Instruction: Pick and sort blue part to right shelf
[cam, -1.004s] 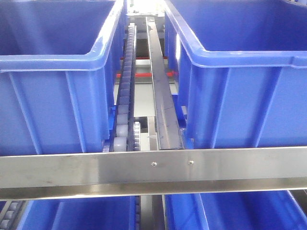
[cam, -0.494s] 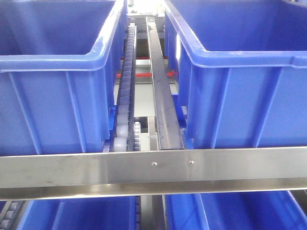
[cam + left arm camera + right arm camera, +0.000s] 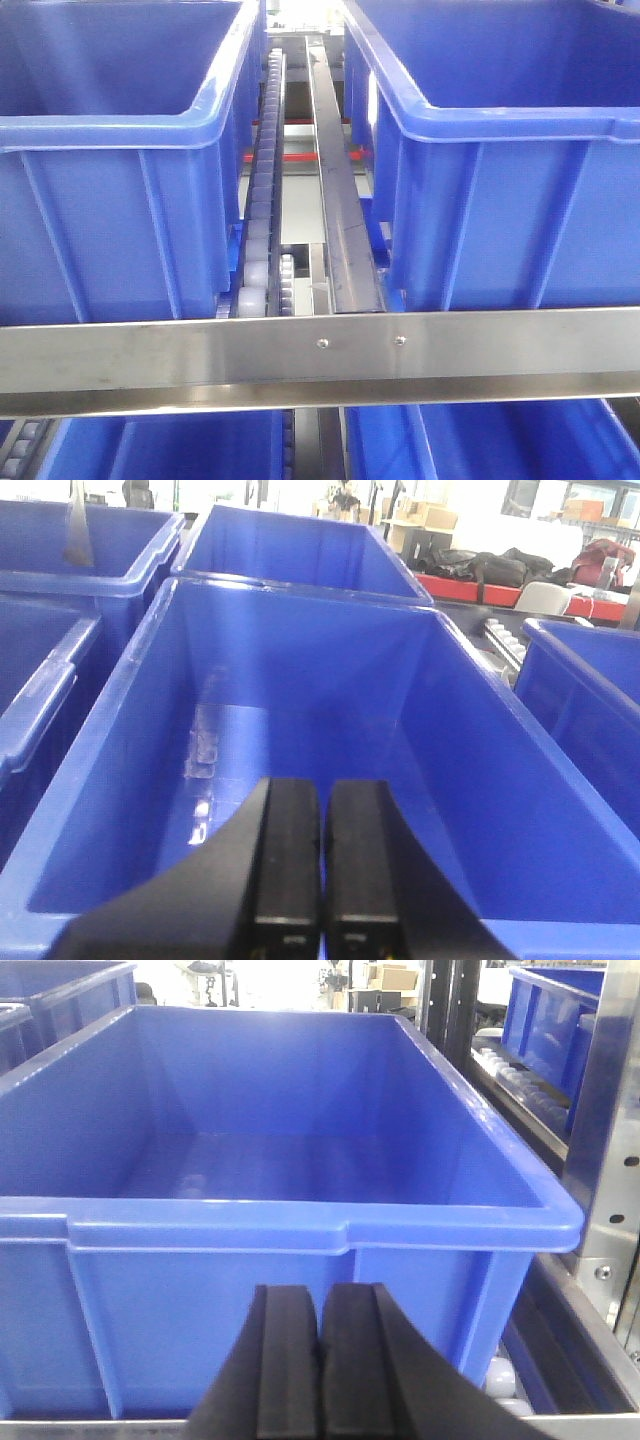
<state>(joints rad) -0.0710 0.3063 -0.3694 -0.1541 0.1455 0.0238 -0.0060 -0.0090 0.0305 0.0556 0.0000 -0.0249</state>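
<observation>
No blue part shows in any view. My left gripper [image 3: 322,790] is shut and empty, held over the near rim of an empty blue bin [image 3: 300,730]. My right gripper [image 3: 322,1295] is shut and empty, just in front of the near wall of another empty blue bin [image 3: 300,1250] on the shelf. Neither gripper appears in the front view, which shows two blue bins, the left bin [image 3: 110,200] and the right bin [image 3: 510,200], on a roller shelf.
A steel crossbar [image 3: 320,355] runs across the shelf front. A roller track [image 3: 262,200] and a metal divider rail [image 3: 335,190] run between the bins. More blue bins [image 3: 500,440] sit on the lower level. A steel upright [image 3: 610,1160] stands right of my right gripper.
</observation>
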